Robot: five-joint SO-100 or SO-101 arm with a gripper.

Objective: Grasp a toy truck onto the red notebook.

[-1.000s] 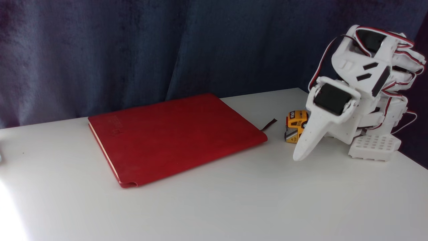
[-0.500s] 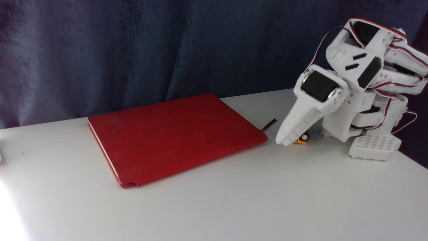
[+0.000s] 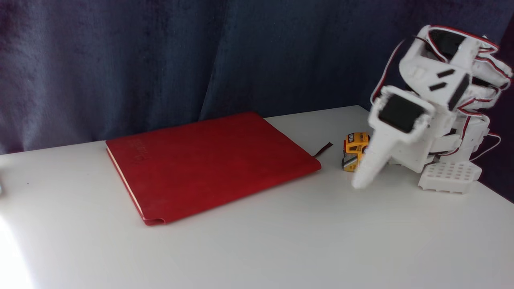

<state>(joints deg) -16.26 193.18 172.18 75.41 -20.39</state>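
Table [image 3: 257, 241] surface is occupied at left-centre by the red notebook [image 3: 209, 164], laid flat and closed, with its ribbon protruding at the right corner. Just right of it, apart from the cover, the toy truck [image 3: 354, 151] is seen on the table. The gripper [image 3: 358, 184] is blurred, angled down directly beside the truck; jaws opening cannot be determined, and nothing is seen held.

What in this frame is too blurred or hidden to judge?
- Tool, fixed view: motion blur; open or shut cannot be told.
- Toy truck, fixed view: its right end is hidden behind the tool; markings too small to read.
- Red notebook, fixed view: embossed cover text too faint to read.
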